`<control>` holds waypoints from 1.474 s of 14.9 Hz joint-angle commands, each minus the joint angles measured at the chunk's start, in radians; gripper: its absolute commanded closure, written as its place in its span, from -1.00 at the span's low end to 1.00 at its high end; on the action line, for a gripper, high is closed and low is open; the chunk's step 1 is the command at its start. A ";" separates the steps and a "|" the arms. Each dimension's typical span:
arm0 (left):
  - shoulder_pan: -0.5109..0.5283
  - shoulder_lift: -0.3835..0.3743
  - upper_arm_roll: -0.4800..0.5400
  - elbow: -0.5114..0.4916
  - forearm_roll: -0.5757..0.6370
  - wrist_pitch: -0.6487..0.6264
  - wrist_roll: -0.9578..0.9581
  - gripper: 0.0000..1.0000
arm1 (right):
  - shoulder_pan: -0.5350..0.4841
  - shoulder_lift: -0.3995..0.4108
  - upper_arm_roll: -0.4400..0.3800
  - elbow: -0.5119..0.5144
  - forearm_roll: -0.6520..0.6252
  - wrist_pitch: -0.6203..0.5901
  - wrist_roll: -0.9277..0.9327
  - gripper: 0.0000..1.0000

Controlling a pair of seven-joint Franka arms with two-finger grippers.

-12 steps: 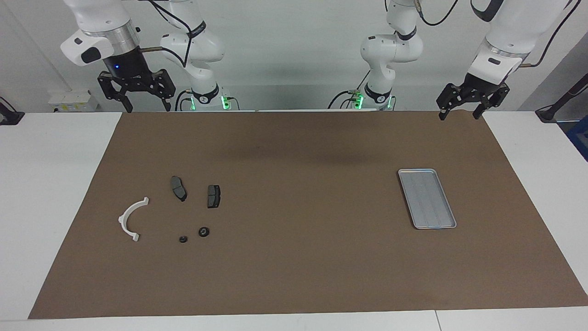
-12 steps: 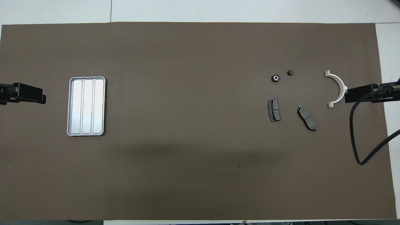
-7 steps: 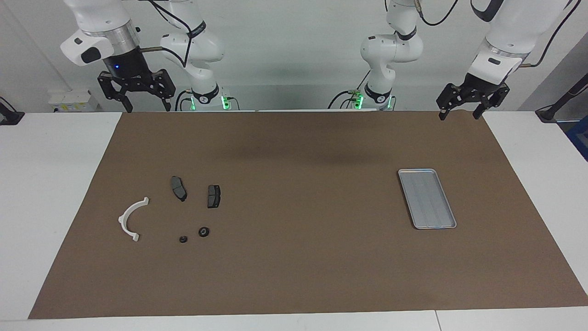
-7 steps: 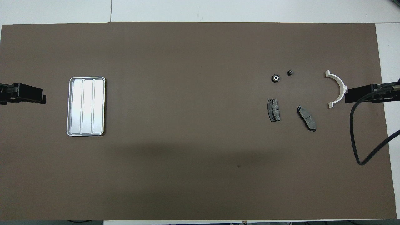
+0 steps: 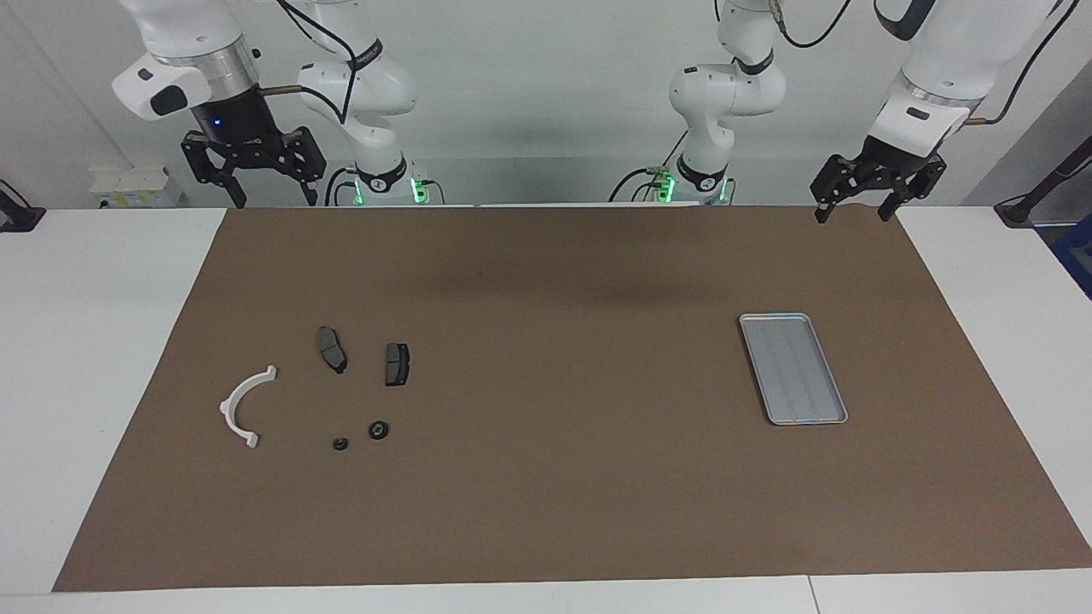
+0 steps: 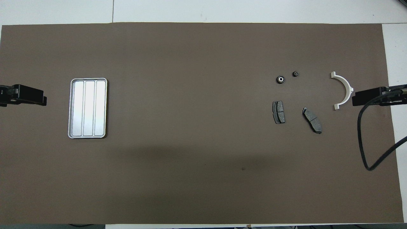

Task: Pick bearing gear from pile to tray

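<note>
Nothing is picked yet; the bearing gear, probably the larger of two small black round pieces, lies on the brown mat among the pile, just beside the smaller piece, with two brake pads nearer the robots and a white plastic arc alongside; the tray sits empty, well apart, toward the left arm's end. The right gripper hangs raised over the right end of the mat, fingers spread, holding nothing; the left gripper waits likewise, open and empty. Next, the right gripper should descend over the gear; white tabletop surrounds the mat.
</note>
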 commanded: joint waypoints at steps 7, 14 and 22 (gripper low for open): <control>-0.009 -0.034 0.009 -0.036 -0.008 -0.002 0.001 -1.00 | -0.005 -0.038 0.005 -0.068 0.024 -0.007 -0.018 -1.00; -0.009 -0.034 0.008 -0.036 -0.008 -0.002 0.001 -1.00 | 0.007 -0.049 0.006 -0.100 0.021 0.034 -0.012 -1.00; -0.009 -0.034 0.009 -0.036 -0.008 -0.002 0.001 -1.00 | 0.007 -0.042 0.006 -0.119 0.017 0.042 -0.007 -1.00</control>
